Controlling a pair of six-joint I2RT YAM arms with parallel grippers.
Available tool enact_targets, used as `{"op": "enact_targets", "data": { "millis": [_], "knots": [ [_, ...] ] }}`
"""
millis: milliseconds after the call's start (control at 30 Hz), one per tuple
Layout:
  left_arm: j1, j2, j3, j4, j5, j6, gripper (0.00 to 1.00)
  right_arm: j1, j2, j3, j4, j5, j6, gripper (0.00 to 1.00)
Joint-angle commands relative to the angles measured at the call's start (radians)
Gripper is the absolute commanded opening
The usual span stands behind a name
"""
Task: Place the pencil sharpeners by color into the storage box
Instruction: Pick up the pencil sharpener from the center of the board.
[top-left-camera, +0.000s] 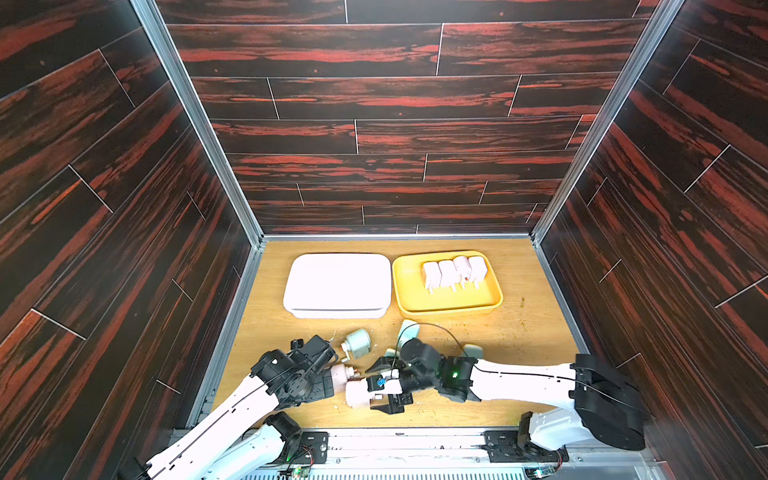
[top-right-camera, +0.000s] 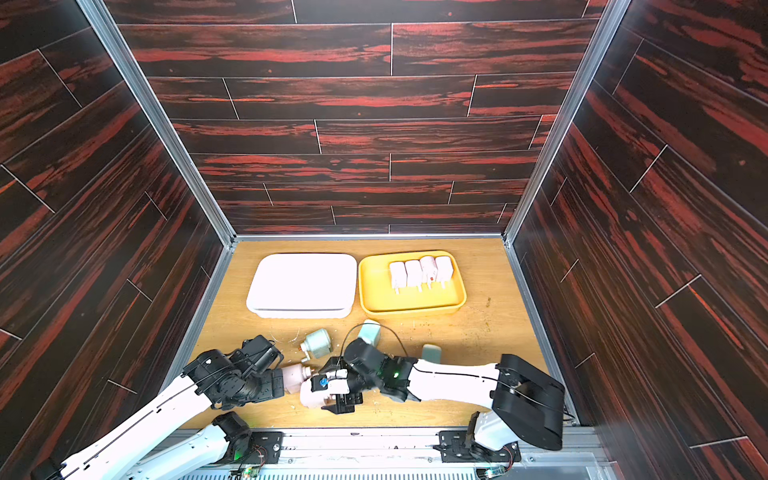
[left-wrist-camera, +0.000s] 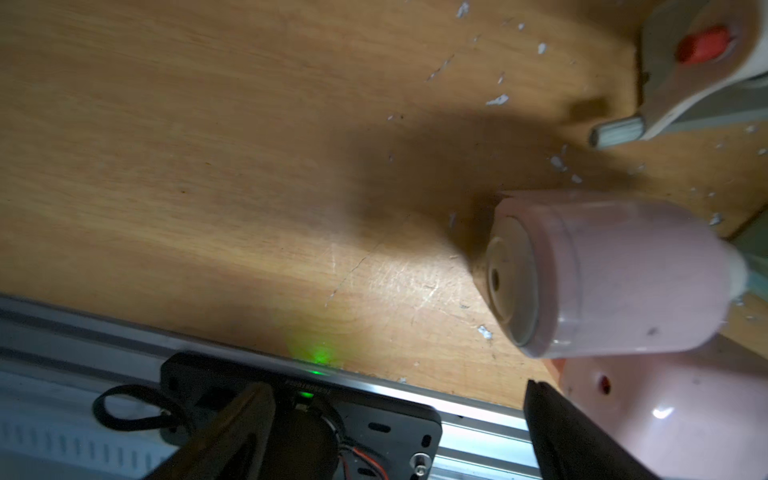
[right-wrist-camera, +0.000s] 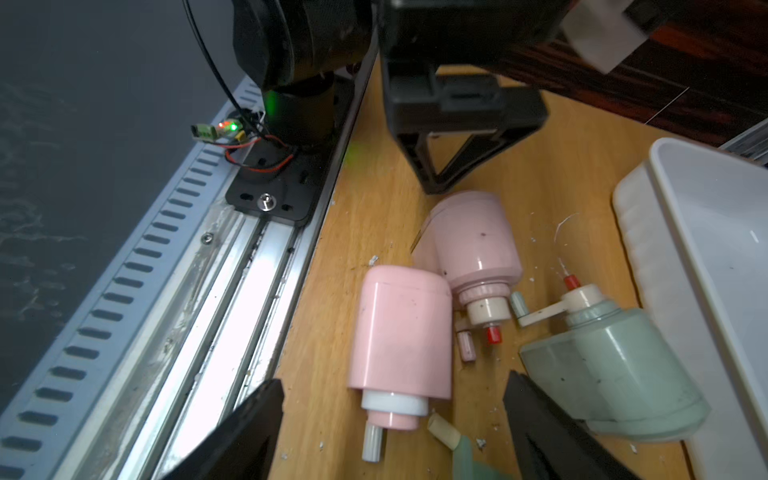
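Worktop (top-left-camera: 532, 332): light wood, flecked with small white chips.
White storage box (top-left-camera: 337, 284): near the far edge, towards the left; no sharpeners visible inside.
Yellow tray (top-left-camera: 409, 291): just beside the white box, on its right, near the far edge.
Pink sharpeners in tray (top-left-camera: 454, 272): four in a row, side by side and touching, crank stubs pointing to the near edge.
Green sharpener (right-wrist-camera: 611, 365): lying on its side close to the white box wall, crank arm stretched towards the pink pair.
Other green sharpeners (top-right-camera: 370, 332): one just behind the right arm, another (top-right-camera: 432, 353) further right, partly hidden by the arm.
Pink pair (right-wrist-camera: 401, 336): lying near the near edge, touching each other; second one (right-wrist-camera: 478, 245) just beyond it.
Right gripper (right-wrist-camera: 395, 432): low over the nearer pink sharpener, fingers wide on either side of it, contact not discernible.
Left gripper (left-wrist-camera: 395, 432): near the near edge, beside the pink pair, fingers wide, holding nothing.
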Motion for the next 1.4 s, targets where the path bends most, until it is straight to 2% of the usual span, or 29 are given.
{"op": "enact_targets", "data": {
  "millis": [0,233,333,500,833,1100,1133,1200,1367],
  "knots": [
    [-0.004,0.024,-0.001,0.012,0.038,-0.039,1.0,0.019,0.042,0.051,-0.061,0.101,0.025,0.85],
    [-0.004,0.039,-0.021,0.094,0.018,-0.055,1.0,0.054,0.133,0.11,-0.063,0.253,0.082,0.82],
    [-0.004,0.049,-0.015,0.08,0.028,-0.055,1.0,0.062,0.159,0.129,-0.082,0.23,0.057,0.82],
    [-0.004,0.047,-0.015,0.077,0.016,-0.055,1.0,0.073,0.208,0.179,-0.166,0.137,0.028,0.73],
    [-0.004,0.051,-0.016,0.085,0.015,-0.054,1.0,0.073,0.255,0.219,-0.195,0.118,0.041,0.66],
    [-0.004,0.056,-0.012,0.087,0.003,-0.054,1.0,0.073,0.241,0.218,-0.222,0.074,0.036,0.29],
    [-0.004,0.057,-0.011,0.082,0.004,-0.054,1.0,0.073,0.234,0.215,-0.229,0.066,0.027,0.22],
    [-0.004,0.056,-0.004,0.066,-0.004,-0.054,1.0,0.071,0.225,0.216,-0.247,0.062,0.015,0.0],
    [-0.004,0.04,0.072,-0.011,-0.042,-0.043,1.0,0.066,0.186,0.221,-0.308,0.049,-0.022,0.0]
  ]
}}
